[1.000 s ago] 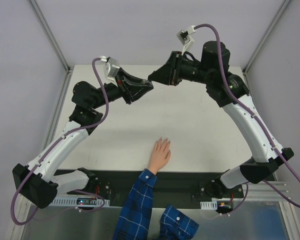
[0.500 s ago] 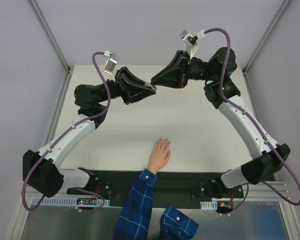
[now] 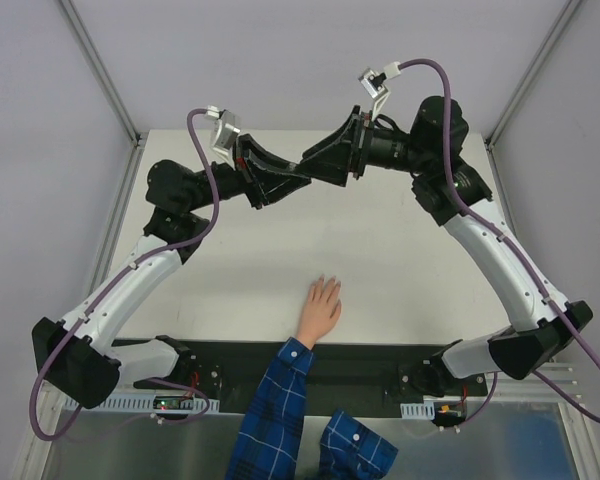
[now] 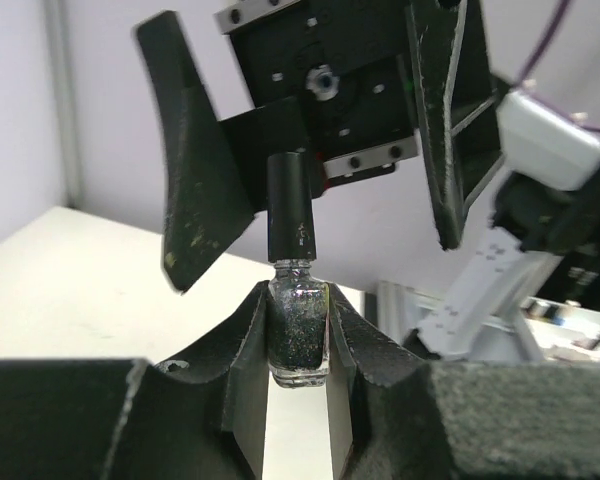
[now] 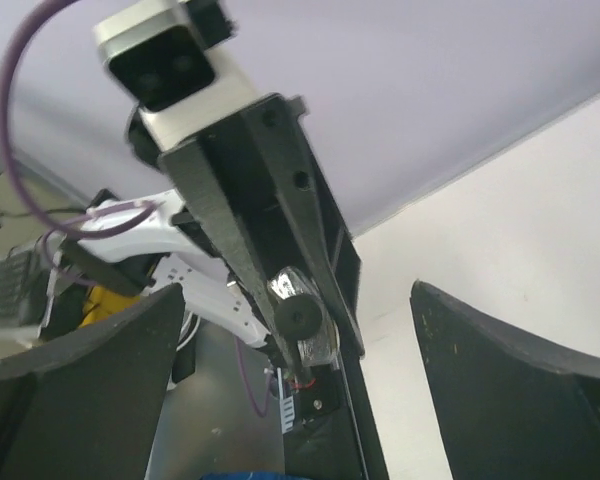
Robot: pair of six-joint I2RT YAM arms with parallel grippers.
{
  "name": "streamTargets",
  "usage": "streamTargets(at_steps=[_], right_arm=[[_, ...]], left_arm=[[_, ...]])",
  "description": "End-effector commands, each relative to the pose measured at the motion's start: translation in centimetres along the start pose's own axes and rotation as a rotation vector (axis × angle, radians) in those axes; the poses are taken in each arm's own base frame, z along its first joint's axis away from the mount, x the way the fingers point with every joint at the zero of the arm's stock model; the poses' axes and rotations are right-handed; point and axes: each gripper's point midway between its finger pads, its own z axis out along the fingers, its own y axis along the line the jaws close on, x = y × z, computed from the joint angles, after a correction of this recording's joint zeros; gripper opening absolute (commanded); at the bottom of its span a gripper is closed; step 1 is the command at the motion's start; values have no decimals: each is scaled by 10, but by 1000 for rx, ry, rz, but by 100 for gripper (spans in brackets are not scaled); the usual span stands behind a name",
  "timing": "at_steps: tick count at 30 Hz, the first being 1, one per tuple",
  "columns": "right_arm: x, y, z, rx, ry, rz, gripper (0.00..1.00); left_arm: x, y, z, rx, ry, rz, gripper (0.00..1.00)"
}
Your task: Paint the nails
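A small dark glittery polish bottle (image 4: 298,335) with a tall black cap (image 4: 289,212) stands upright between the fingers of my left gripper (image 4: 298,300), which is shut on its glass body. My right gripper (image 5: 298,295) is open wide, one finger on each side of the cap (image 5: 298,318) without touching it. In the top view both grippers (image 3: 302,177) meet high over the far middle of the table. A light-skinned hand (image 3: 320,308) in a blue plaid sleeve lies flat near the front edge. Its nails (image 3: 324,282) are tiny and point away from the arms.
The white table (image 3: 400,250) is bounded by metal frame posts (image 3: 105,75) at the back corners. A dark rail (image 3: 360,365) with both arm bases runs along the near edge. The plaid sleeve (image 3: 275,410) crosses that rail.
The right gripper was shut; it has opened wide so that its fingers flank the bottle's cap. The left gripper kept hold of the bottle. The hand stayed put.
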Motion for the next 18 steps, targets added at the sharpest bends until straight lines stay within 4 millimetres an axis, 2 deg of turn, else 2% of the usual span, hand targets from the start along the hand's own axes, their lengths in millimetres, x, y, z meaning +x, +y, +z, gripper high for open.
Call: streamTargets(at_steps=[1, 2, 3, 4, 6, 7, 9, 10, 15, 18], right_arm=[[-25, -6, -13, 228, -93, 54, 94], [-24, -12, -12, 256, -85, 65, 93], [-23, -9, -12, 270, -72, 74, 91], [-23, -12, -11, 284, -72, 78, 85], [-24, -14, -9, 304, -74, 87, 80], [-27, -12, -8, 306, -80, 87, 73], [-24, -19, -3, 324, -62, 106, 66], [-29, -15, -3, 319, -69, 99, 58], [-24, -22, 0, 344, -44, 129, 39], [-24, -24, 1, 343, -46, 127, 18]], left_arm=[[-26, 10, -1, -123, -81, 168, 0], [-26, 11, 0, -130, -80, 185, 0], [-27, 13, 0, -145, -85, 190, 0], [-26, 16, 1, -156, -83, 190, 0], [-26, 15, 3, -158, -85, 206, 0], [-25, 15, 4, -162, -85, 207, 0], [-25, 13, 7, -156, -77, 215, 0], [-25, 14, 7, -165, -79, 220, 0], [-27, 11, 7, -174, -77, 236, 0], [-27, 9, 6, -171, -81, 221, 0]])
